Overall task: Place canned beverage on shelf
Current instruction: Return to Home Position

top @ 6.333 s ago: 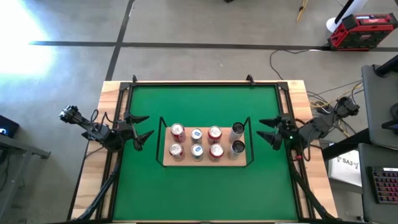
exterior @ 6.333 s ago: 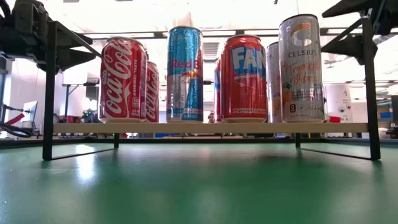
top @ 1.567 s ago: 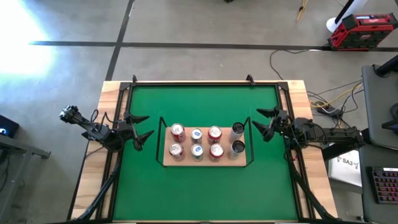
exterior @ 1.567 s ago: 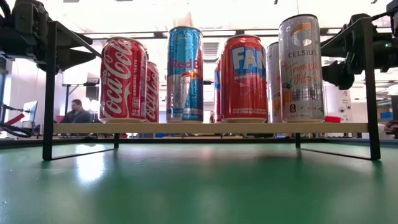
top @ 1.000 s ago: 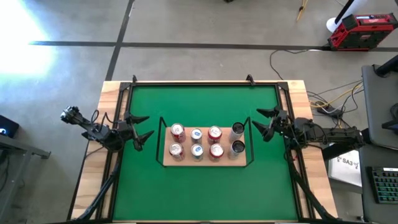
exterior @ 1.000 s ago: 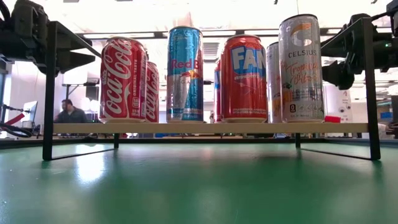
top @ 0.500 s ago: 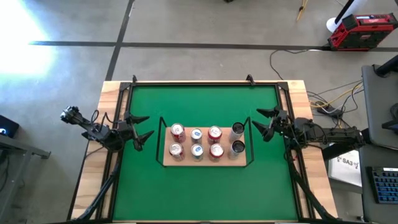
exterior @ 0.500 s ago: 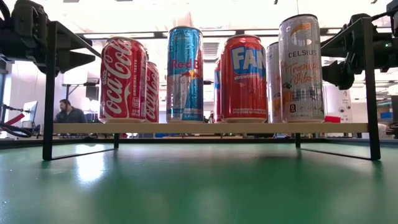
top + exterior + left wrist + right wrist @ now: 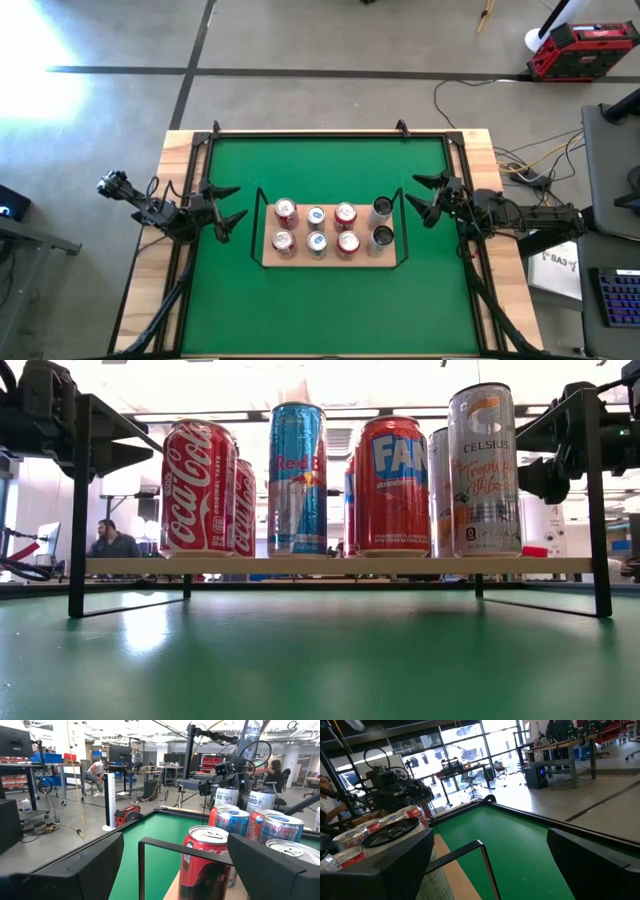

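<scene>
The shelf (image 9: pixel 330 259), a light-wood board in a black wire frame, stands on the green mat at mid-table. Several cans stand upright on it in two rows: red Coca-Cola cans (image 9: pixel 197 488), blue Red Bull cans (image 9: pixel 297 478), red Fanta cans (image 9: pixel 393 485) and two Celsius cans (image 9: pixel 484 468) at the right end. My left gripper (image 9: pixel 226 205) is open and empty, just left of the shelf. My right gripper (image 9: pixel 420 200) is open and empty, just right of the shelf, near the Celsius cans (image 9: pixel 382 222).
A black frame (image 9: pixel 330 133) runs round the green mat (image 9: pixel 330 300). Bare mat lies on the near and far sides of the shelf. In the room beyond, a person (image 9: pixel 110 542) sits far off, and another person (image 9: pixel 97 775) bends at a desk.
</scene>
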